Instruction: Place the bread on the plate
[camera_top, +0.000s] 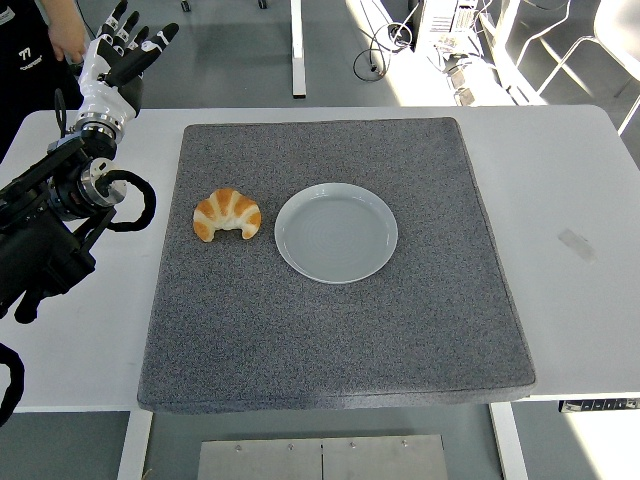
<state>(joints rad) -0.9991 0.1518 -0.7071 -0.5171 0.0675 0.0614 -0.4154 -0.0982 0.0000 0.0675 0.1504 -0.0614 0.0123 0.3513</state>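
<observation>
A golden croissant (228, 214) lies on the grey mat (340, 330), just left of a pale round plate (336, 232) that has nothing on it. The two sit close, a small gap between them. My left hand (128, 48) is raised at the far left, over the table's back left corner, well behind and left of the croissant. Its fingers are spread and hold nothing. My right arm does not show.
The mat covers most of the white table (575, 200). A person in dark clothing (40, 40) stands at the top left, behind my left hand. Table legs, cables and chairs fill the floor beyond the far edge.
</observation>
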